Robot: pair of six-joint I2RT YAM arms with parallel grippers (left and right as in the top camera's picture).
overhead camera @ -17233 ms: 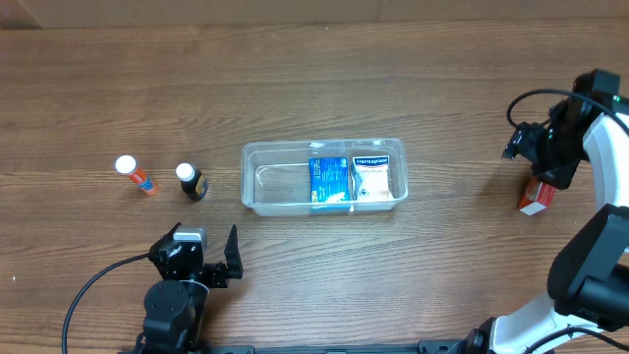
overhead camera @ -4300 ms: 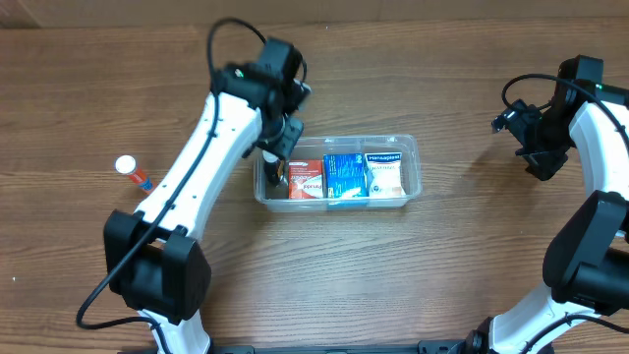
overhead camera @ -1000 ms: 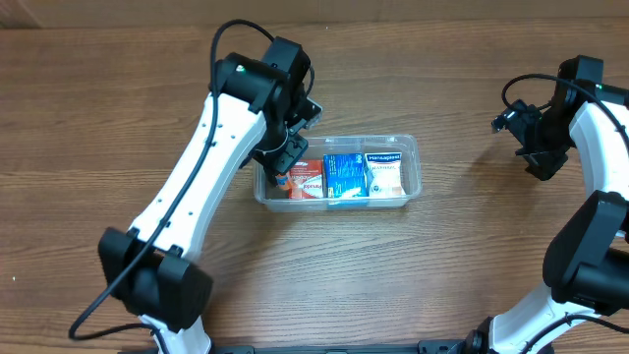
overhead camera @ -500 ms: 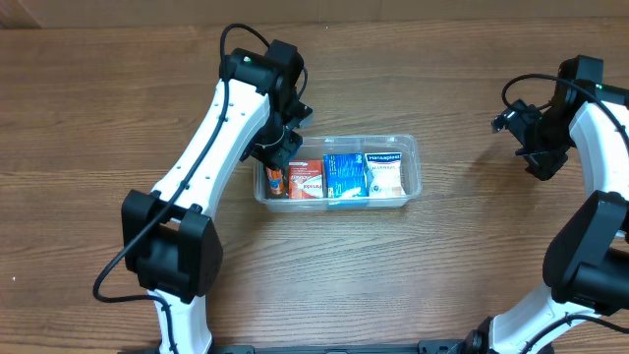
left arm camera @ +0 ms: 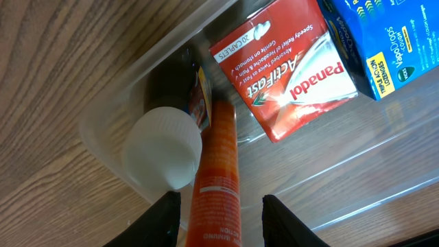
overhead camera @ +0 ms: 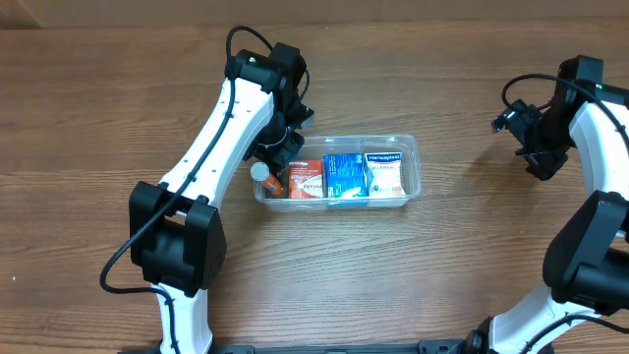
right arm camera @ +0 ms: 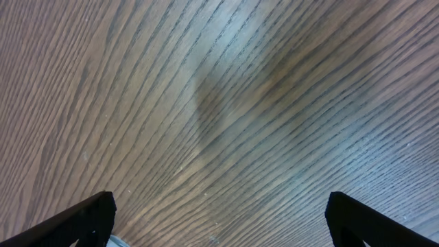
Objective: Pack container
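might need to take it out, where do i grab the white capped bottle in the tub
By the white cap, from straight above: the bottle looks upright in the container's corner, with the wall and orange tube crowding its body.

Left claw point(left arm camera: 221, 221) points down with jaws parted; right claw point(right arm camera: 219, 221) hangs wide open.

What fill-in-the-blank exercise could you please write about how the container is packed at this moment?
1. The Panadol box in the container is ____ in colour.
2. The dark bottle beside the orange tube has a ____ cap.
3. The middle box, between the Panadol box and the white box, is ____.
4. The right gripper, open over the table, holds ____.
Missing words: red; white; blue; nothing.
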